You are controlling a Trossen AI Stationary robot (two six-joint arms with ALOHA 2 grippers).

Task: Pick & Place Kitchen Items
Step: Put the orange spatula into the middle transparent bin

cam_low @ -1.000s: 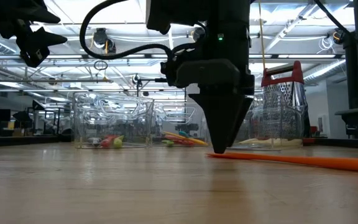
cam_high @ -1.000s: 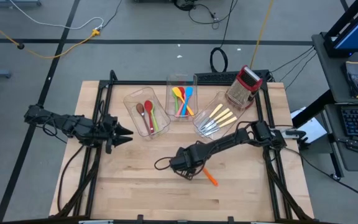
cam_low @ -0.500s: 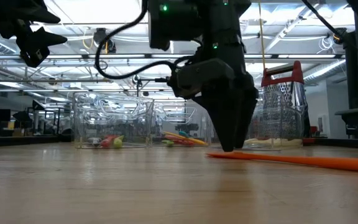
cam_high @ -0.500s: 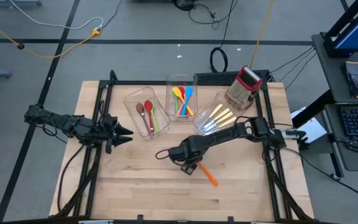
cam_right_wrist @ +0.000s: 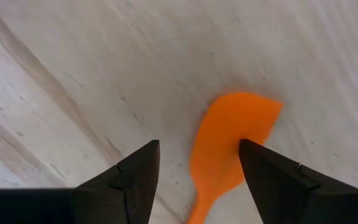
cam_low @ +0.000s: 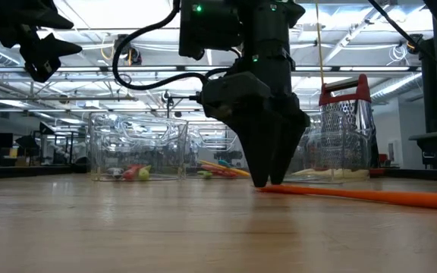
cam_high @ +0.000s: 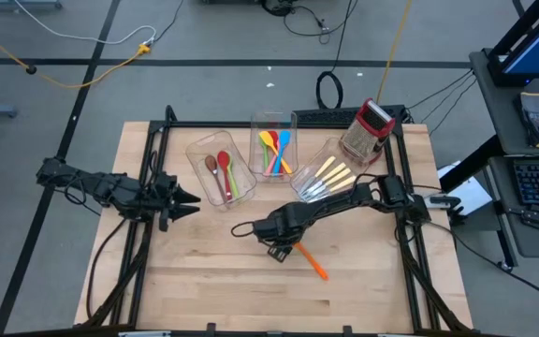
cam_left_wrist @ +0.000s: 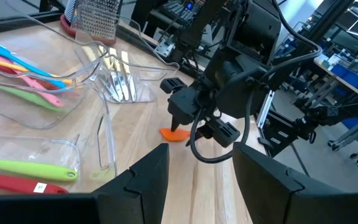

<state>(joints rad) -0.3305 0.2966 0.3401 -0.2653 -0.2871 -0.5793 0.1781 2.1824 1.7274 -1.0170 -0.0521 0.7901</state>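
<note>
An orange spatula [cam_high: 313, 263] lies flat on the wooden table, near its middle. My right gripper [cam_high: 283, 247] points down over the spatula's blade end [cam_right_wrist: 229, 140]. It is open, with one finger on each side of the blade, low over the table [cam_low: 268, 180]. My left gripper [cam_high: 195, 199] waits open above the table's left side, with nothing between its fingers [cam_left_wrist: 201, 149]. Red, brown and green spoons [cam_high: 223, 171], coloured spatulas [cam_high: 274, 150] and cream-handled cutlery [cam_high: 327, 178] lie in three clear bins. My right gripper stands astride the spatula's blade [cam_right_wrist: 229, 140], coming from above. One finger [cam_right_wrist: 272, 180] overlaps the blade's edge in the wrist view. I cannot tell whether it touches. The spatula lies flat on the table.
The three clear bins [cam_high: 271, 124] stand in a row along the far half of the table. A red-and-silver box grater [cam_high: 368, 127] stands at the far right. Bare wood [cam_high: 204, 271] stretches along the near side. Black frame rails [cam_high: 157, 159] run along both table sides.
My right gripper has shifted a little toward the far edge, sunk slightly and rolled about its own axis, so that its fingers now straddle the spatula's blade end. The orange spatula has stayed where it lay.
</note>
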